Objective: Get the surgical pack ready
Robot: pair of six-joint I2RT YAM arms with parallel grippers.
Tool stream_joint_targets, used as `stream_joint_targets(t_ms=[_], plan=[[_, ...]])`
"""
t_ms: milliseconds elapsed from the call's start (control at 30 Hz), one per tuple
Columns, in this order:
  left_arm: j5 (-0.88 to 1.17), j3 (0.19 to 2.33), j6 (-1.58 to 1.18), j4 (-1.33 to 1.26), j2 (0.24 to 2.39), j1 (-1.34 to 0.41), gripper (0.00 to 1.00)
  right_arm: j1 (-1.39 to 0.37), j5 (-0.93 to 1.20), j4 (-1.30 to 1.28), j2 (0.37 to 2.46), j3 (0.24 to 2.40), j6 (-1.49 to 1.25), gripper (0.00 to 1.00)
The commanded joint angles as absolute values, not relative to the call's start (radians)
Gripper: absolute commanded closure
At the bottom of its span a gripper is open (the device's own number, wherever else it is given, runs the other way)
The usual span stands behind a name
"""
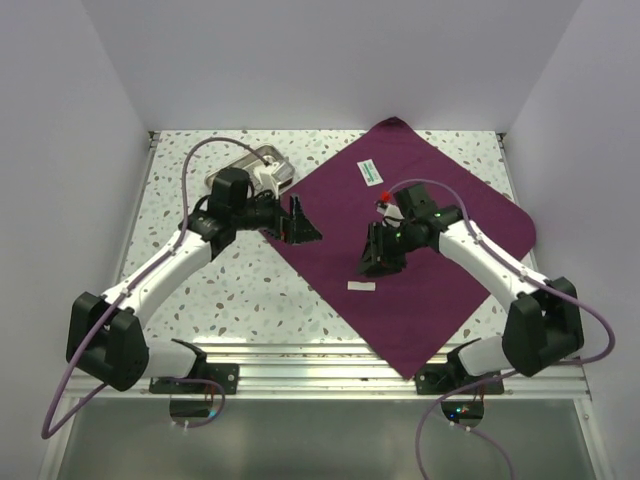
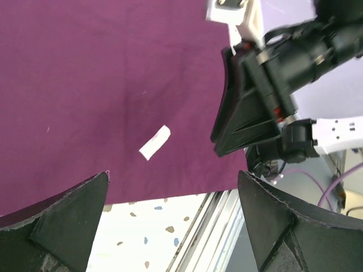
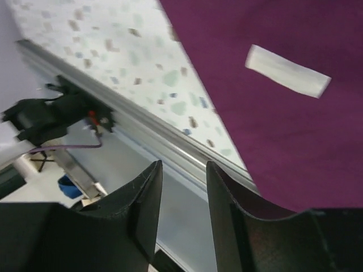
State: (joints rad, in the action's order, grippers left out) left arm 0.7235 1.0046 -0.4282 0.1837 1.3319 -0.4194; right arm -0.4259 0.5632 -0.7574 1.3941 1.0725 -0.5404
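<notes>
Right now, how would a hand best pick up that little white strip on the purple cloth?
Probably across its narrow width, at the middle, coming straight down. The white strip lies flat on the purple cloth, so only its two long edges offer something to pinch.

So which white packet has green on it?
The far packet, near the cloth's back corner; the near packet by the right gripper is plain white.

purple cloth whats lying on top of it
On the cloth: a small white strip near its left edge and a white packet with green print farther back. The right arm hides a patch of cloth; what lies under it cannot be seen.
</notes>
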Motion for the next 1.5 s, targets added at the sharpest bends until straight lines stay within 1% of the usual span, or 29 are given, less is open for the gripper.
stream_joint_targets(t_ms=[0,133,233,467,767,1033,1267,1467], plan=[[0.656,0.964,-0.517,0.201,1.311,-0.416,0.0,-0.431,0.417,-0.825,1.443,1.02,-0.498,0.59],[0.689,0.905,-0.569,0.134,1.316,-0.417,0.01,-0.413,0.458,-0.674,1.44,0.896,-0.615,0.6],[0.683,0.888,-0.586,0.126,1.309,-0.417,0.02,-0.374,0.517,-0.507,1.422,0.787,-0.745,0.6],[0.709,0.888,-0.592,0.127,1.341,-0.417,0.03,-0.321,0.541,-0.113,1.404,0.556,-1.026,0.62],[0.729,0.91,-0.571,0.14,1.377,-0.417,0.03,-0.318,0.564,0.208,1.515,0.437,-1.206,0.65],[0.741,0.931,-0.561,0.141,1.407,-0.417,0.03,-0.311,0.471,0.233,1.528,0.423,-1.249,0.64],[0.752,0.95,-0.558,0.14,1.434,-0.417,0.04,-0.281,0.394,0.229,1.506,0.433,-1.23,0.64],[0.762,0.965,-0.557,0.138,1.459,-0.417,0.04,-0.278,0.385,0.284,1.569,0.456,-1.23,0.65]])
